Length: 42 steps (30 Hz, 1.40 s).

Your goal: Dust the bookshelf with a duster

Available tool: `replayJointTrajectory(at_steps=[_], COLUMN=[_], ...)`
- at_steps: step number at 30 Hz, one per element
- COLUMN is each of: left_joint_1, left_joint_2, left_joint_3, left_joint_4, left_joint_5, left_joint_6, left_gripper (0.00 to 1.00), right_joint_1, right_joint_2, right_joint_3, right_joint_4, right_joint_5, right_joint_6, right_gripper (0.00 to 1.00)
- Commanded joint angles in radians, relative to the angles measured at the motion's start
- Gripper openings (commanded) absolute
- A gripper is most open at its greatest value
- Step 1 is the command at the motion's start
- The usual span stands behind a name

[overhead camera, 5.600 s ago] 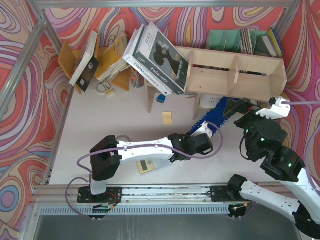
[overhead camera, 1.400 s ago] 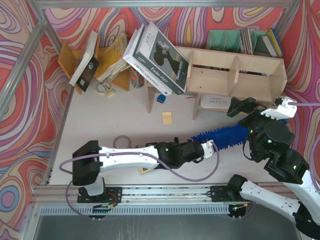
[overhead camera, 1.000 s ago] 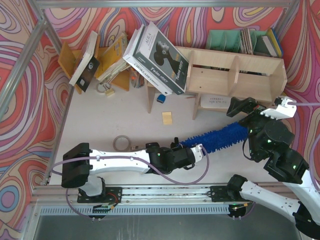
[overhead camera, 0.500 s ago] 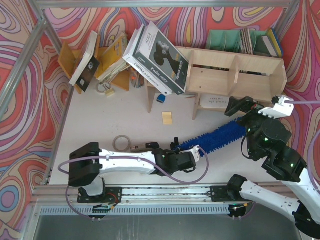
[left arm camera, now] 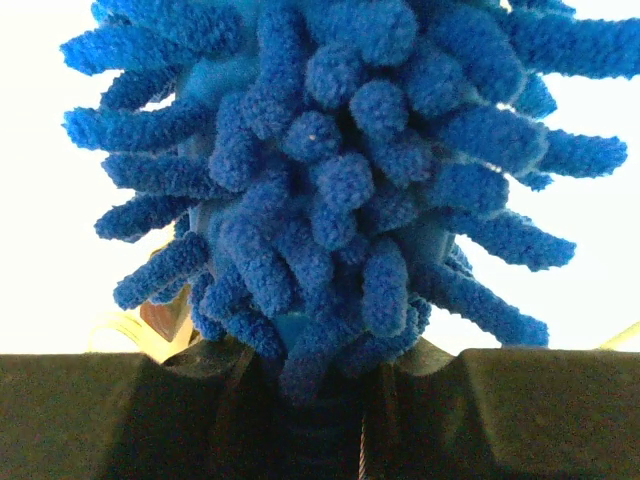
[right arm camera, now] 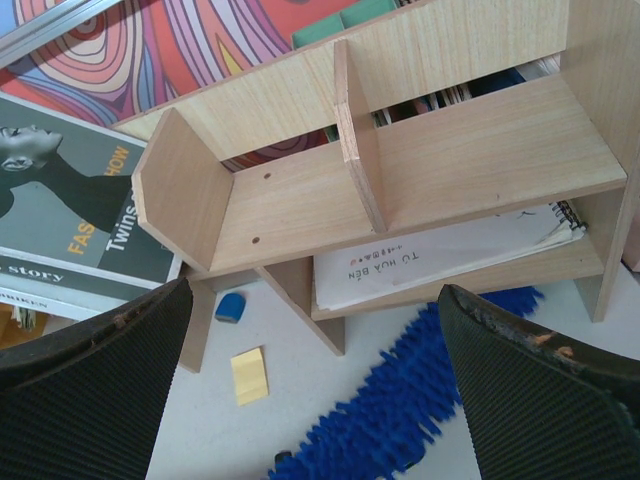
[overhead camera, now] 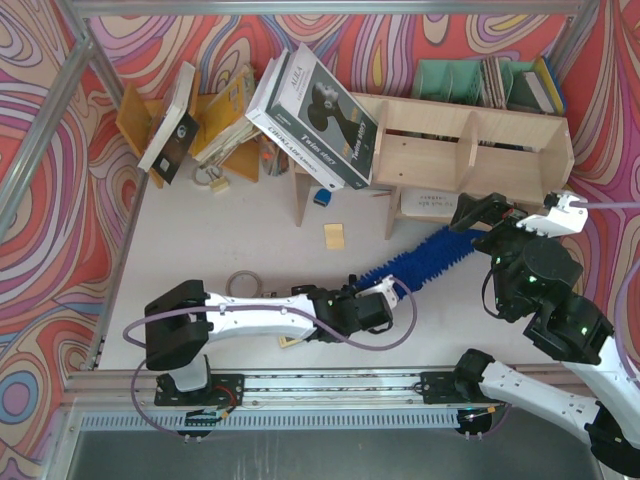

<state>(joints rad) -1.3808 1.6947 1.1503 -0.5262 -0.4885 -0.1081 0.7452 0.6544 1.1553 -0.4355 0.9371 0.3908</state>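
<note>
Left pincer (overhead camera: 378, 298): shut tight on the thin end of the duster (overhead camera: 425, 258).
Right pincer (right arm camera: 315, 330): wide open, holding nothing, up in front of the bookshelf (overhead camera: 470, 150).
Duster: blue and fluffy, slanting from the left pincer to the foot of the bookshelf's right side.
Bookshelf: pale wood, at the back of the table (overhead camera: 200, 250).
Bottom shelf: a white pad (right arm camera: 440, 262) lies flat in it.

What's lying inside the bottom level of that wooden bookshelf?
A white spiral-bound booklet lies flat in the bottom level of the bookshelf. The rear of that level is covered from above, so anything further back is hidden.
</note>
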Motion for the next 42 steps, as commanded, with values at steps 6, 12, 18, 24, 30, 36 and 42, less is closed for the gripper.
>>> replayJointTrajectory(at_steps=[6, 12, 18, 24, 30, 36, 42], left_joint_1=[0.042, 0.054, 0.063, 0.065, 0.065, 0.065, 0.045], left_joint_2=[0.055, 0.064, 0.093, 0.082, 0.116, 0.081, -0.034], left_joint_3=[0.109, 0.112, 0.133, 0.118, 0.184, 0.157, 0.061], left_joint_4=[-0.030, -0.089, -0.196, -0.223, -0.245, -0.272, -0.305], left_joint_5=[-0.102, -0.136, -0.115, -0.112, -0.096, -0.104, -0.104], left_joint_6=[-0.166, -0.250, -0.346, -0.412, -0.404, -0.455, -0.549], left_gripper=[0.00, 0.00, 0.00, 0.00, 0.00, 0.00, 0.00], right_joint_1=[0.000, 0.000, 0.000, 0.000, 0.000, -0.001, 0.000], right_joint_2=[-0.020, -0.024, -0.026, -0.025, -0.021, -0.031, -0.030], right_joint_3=[-0.012, -0.013, -0.013, -0.013, -0.005, 0.001, 0.001], right_joint_4=[-0.007, -0.011, -0.012, -0.010, -0.011, -0.026, -0.012], right_joint_5=[0.008, 0.011, 0.011, 0.009, 0.003, 0.006, 0.005], right_joint_6=[0.015, 0.016, 0.015, 0.018, 0.017, 0.023, 0.017], right_gripper=[0.99, 0.99, 0.99, 0.99, 0.99, 0.99, 0.99])
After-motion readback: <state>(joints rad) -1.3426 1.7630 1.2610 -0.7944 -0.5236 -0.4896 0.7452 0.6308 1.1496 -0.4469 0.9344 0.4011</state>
